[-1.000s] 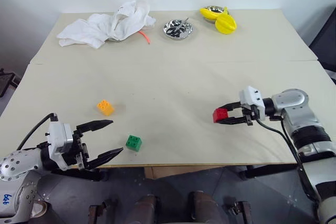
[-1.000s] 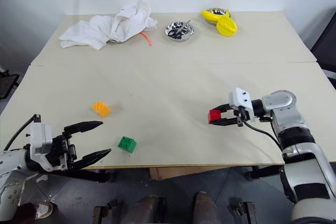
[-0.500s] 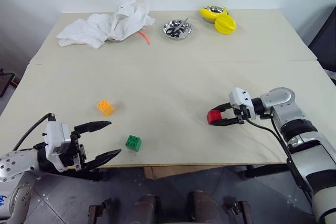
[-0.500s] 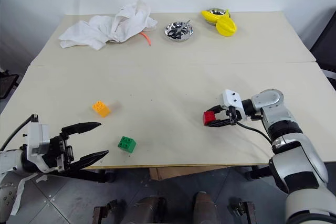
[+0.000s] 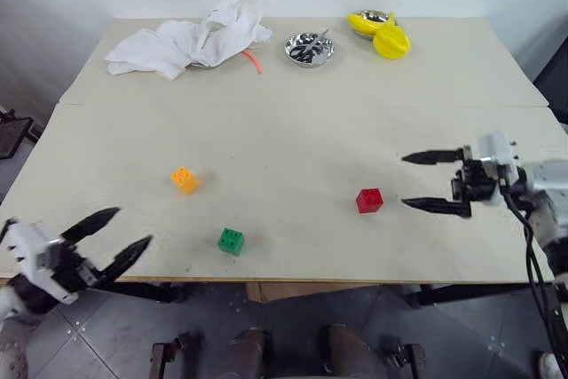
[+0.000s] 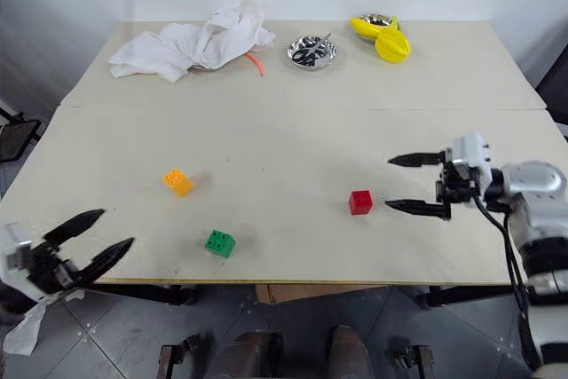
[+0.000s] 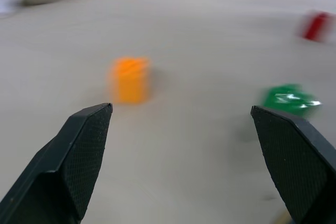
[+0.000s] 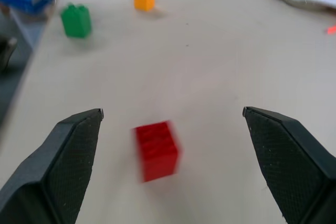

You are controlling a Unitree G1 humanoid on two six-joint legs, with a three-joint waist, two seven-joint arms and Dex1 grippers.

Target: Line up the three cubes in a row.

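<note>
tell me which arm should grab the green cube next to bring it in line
Left, probably. The left gripper hangs open off the table's near left edge, on the same side as the green cube and orange cube. The right gripper is open too, but beside the red cube, farther across.

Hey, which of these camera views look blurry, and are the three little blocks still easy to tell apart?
Left wrist view: smeared, the orange cube, green cube and red cube are soft streaks, yet colours read. Right wrist view: red cube blurred, its end effector fingers crisp. Left eye view: all three cubes sharp, with soft shadows on the table.
</note>
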